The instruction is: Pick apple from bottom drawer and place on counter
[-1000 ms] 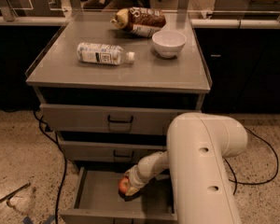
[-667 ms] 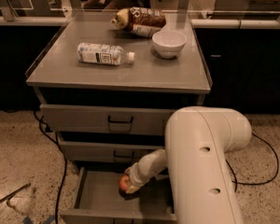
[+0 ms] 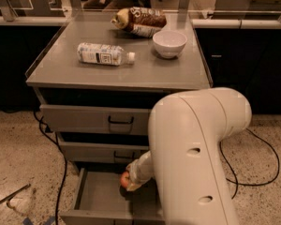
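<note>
The bottom drawer (image 3: 96,200) is pulled open below two shut drawers with black handles. The apple (image 3: 125,179), red-orange, shows above the drawer floor right at the end of my arm. My gripper (image 3: 130,183) is at the apple, mostly hidden behind my white arm (image 3: 196,158). The counter (image 3: 145,69) is the flat grey cabinet top above.
On the counter lie a plastic bottle (image 3: 104,54) on its side, a white bowl (image 3: 169,43) and a chip bag (image 3: 139,21). Black cables (image 3: 61,168) run down the cabinet's left side and across the floor at right. A speckled floor surrounds the cabinet.
The gripper with the apple has risen a little above the drawer floor. My arm's big white link has shifted left and up in view.
</note>
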Motion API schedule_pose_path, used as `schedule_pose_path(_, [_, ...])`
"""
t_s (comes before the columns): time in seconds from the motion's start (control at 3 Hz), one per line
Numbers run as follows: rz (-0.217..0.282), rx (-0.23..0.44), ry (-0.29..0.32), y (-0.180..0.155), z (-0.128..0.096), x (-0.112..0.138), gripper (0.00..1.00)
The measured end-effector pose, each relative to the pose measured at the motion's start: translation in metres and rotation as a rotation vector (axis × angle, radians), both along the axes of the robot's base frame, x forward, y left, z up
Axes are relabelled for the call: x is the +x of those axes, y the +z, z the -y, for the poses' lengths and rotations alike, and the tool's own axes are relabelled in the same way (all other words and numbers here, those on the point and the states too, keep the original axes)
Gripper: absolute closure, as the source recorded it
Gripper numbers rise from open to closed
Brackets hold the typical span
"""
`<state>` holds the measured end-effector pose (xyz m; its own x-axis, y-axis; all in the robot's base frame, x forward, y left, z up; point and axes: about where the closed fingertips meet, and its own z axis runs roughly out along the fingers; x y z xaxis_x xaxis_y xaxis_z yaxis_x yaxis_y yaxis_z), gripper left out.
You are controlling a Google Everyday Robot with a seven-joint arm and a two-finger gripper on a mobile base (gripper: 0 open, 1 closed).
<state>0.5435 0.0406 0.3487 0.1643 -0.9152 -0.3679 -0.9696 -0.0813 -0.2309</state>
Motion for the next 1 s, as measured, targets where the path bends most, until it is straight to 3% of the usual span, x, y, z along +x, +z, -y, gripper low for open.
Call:
schedule_pose_path(0.33, [0.041, -0.051, -0.017, 0.053, -0.005, -0.011, 1.0])
schedule_pose_path(1.0, [0.058, -0.024, -0.009, 0.063, -0.006, -0.01, 1.0])
